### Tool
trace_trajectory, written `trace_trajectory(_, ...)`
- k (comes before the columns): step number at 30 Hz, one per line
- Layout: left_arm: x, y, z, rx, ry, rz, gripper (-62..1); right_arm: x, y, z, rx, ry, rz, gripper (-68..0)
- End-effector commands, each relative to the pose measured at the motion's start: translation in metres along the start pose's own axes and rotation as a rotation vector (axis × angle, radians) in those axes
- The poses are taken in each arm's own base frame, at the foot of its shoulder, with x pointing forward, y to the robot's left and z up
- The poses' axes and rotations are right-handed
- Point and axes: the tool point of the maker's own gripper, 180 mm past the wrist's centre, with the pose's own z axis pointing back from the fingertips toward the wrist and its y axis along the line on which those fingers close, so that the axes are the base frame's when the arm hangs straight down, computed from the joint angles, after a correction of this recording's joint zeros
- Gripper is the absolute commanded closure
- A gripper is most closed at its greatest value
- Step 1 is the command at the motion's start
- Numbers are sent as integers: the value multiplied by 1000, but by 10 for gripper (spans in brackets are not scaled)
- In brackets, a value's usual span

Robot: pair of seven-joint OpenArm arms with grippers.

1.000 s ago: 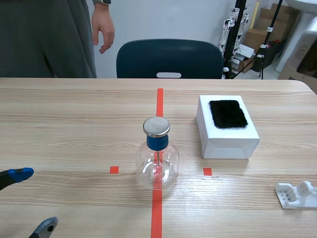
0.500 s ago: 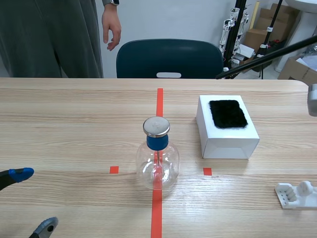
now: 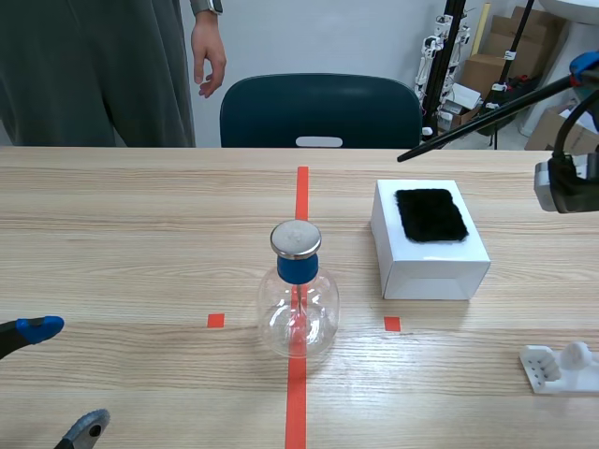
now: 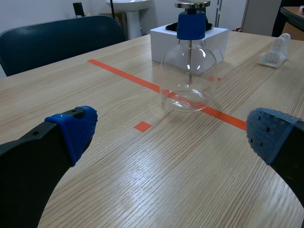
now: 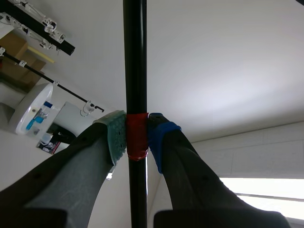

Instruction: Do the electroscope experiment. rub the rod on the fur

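A long black rod (image 3: 487,116) slants over the table's far right, its tip hanging above and behind the black fur patch (image 3: 430,214) on a white box (image 3: 432,255). My right gripper (image 5: 137,137) is shut on the rod (image 5: 135,57) at a red tape band, held high at the right edge (image 3: 588,70). The glass electroscope flask (image 3: 298,295) with blue neck and metal cap stands on the centre red line. My left gripper (image 4: 166,137) is open, low at the near left, with the flask (image 4: 189,66) ahead of it.
A white plastic stand (image 3: 560,368) lies at the near right. A dark chair (image 3: 320,110) and a standing person (image 3: 103,70) are beyond the far edge. Boxes and tripods stand at the back right.
The right arm has come in from the right with the rod held high; the rod's tip has moved left toward the box. The left gripper has kept still.
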Motion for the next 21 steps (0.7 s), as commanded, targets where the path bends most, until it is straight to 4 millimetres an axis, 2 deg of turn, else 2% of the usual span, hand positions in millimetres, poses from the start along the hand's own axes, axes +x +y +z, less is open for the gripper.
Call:
trace_trajectory(1, 14, 4, -2, 8, -67, -13, -623, -20, -3, -3, -13, 31, 31, -2)
trace_trajectory(5, 14, 4, -2, 8, -66, -13, -623, -19, 24, 1, 55, -3, 34, -2)
trace_trajectory(8, 14, 4, -2, 8, -66, -13, -623, -14, 36, 3, 85, -10, 4, -2)
trace_trajectory(17, 14, 4, -2, 8, -69, -23, -623, -1, 41, 3, 95, -42, -23, -2)
trace_trajectory(21, 15, 6, -5, 9, -77, -28, -623, 5, 54, 4, 164, -57, -32, -2)
